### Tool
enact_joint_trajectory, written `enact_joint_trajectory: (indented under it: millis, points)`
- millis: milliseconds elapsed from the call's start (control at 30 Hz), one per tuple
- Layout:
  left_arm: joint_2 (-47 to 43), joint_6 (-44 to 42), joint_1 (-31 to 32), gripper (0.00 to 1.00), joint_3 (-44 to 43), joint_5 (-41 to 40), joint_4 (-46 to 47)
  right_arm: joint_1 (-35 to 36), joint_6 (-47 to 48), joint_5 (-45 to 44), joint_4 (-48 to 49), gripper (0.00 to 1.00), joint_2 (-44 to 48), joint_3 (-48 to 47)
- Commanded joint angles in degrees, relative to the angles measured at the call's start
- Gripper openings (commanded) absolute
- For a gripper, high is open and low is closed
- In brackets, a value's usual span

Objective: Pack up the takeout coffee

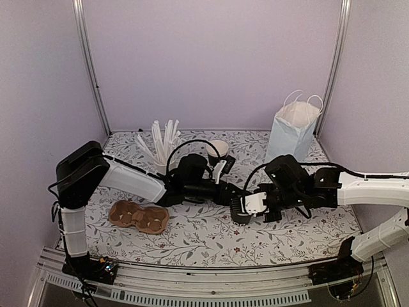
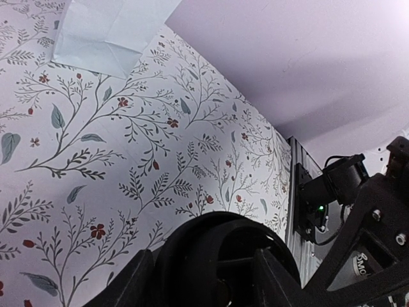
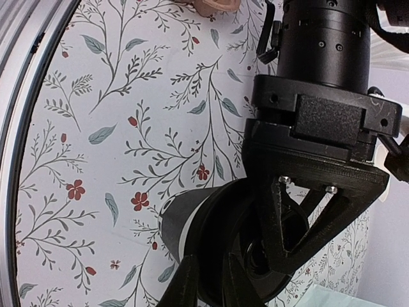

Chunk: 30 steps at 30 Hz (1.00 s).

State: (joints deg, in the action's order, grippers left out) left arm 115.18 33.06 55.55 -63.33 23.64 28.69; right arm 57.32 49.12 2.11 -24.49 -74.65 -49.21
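Note:
One black takeout coffee cup (image 1: 237, 216) stands at the table's middle with a flat black lid (image 3: 223, 256) on its top; its dark side (image 3: 176, 224) shows in the right wrist view. My left gripper (image 1: 229, 194) reaches in from the left, and its fingers straddle the lid (image 2: 217, 249) and touch its sides. My right gripper (image 1: 246, 206) is at the lid with nearly closed fingers (image 3: 190, 281). The second black cup (image 1: 218, 151), open with a cream inside, stands behind the left arm. The pale blue bag (image 1: 291, 131) stands open at the back right.
A white cup of white straws (image 1: 163, 148) stands at the back left. A brown cardboard cup carrier (image 1: 138, 216) lies at the front left. The bag's corner (image 2: 108, 32) shows in the left wrist view. Metal frame posts flank the back wall.

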Motion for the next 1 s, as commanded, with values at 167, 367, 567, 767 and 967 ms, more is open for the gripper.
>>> enact_joint_trajectory:
  millis: [167, 367, 567, 767, 967]
  points:
    - [6.8, -2.4, 1.5, 0.53, 3.4, -0.8, -14.9, 3.4, 1.5, -5.0, -4.9, 0.1, -9.6, 11.4]
    - [7.0, -2.1, 1.6, 0.53, 3.6, -0.7, -14.6, 3.5, 0.9, -5.2, -2.8, 0.08, -11.9, 13.6]
    - [6.6, -2.2, 1.5, 0.53, 3.7, -0.8, -14.8, 3.5, -0.6, -6.0, -1.6, 0.08, -8.2, 12.7]
    - [5.2, -2.9, 1.5, 0.53, 3.4, -1.5, -15.4, 1.6, -4.1, 1.0, -5.1, 0.16, -1.7, 5.0]
    - [1.6, -5.3, 1.5, 0.55, 1.2, -2.4, -16.1, -4.4, -4.9, 10.2, -8.6, 0.3, 2.6, -1.8]
